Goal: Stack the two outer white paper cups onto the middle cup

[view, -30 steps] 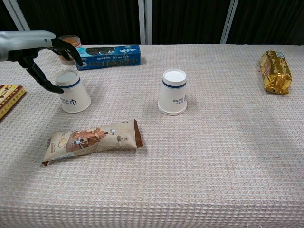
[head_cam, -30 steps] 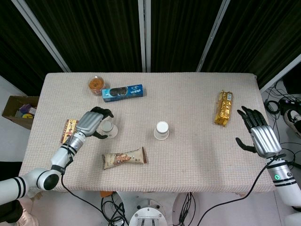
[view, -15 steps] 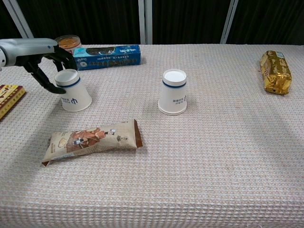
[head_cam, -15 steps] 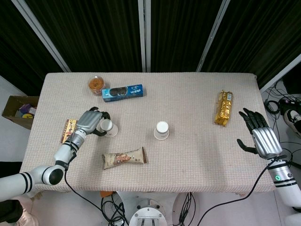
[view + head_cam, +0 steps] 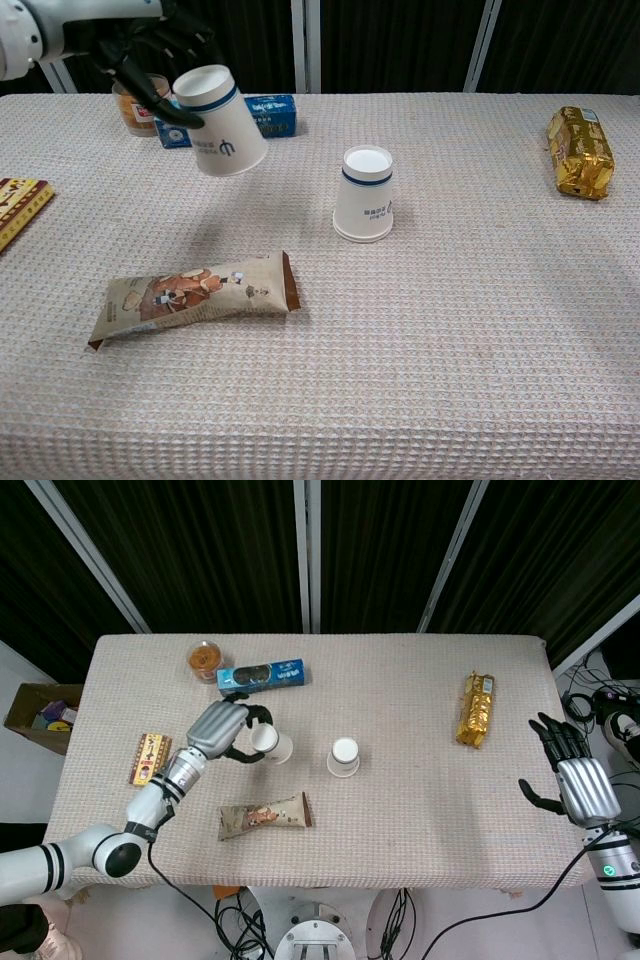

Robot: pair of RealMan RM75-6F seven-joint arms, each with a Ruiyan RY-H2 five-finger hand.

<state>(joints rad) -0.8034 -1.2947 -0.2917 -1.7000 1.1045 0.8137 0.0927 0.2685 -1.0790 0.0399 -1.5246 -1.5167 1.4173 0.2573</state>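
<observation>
While the left hand [image 5: 225,730] grips 1 paper cup [image 5: 222,134] tilted, clear above the table [image 5: 480,330], the middle cup [image 5: 365,194] stands upside down to its right. The right hand [image 5: 575,780] hovers with fingers spread, holding nothing.

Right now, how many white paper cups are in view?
2. One paper cup is held tilted above the table by the left hand; the other cup stands upside down mid-table. No third cup shows in either view.
</observation>
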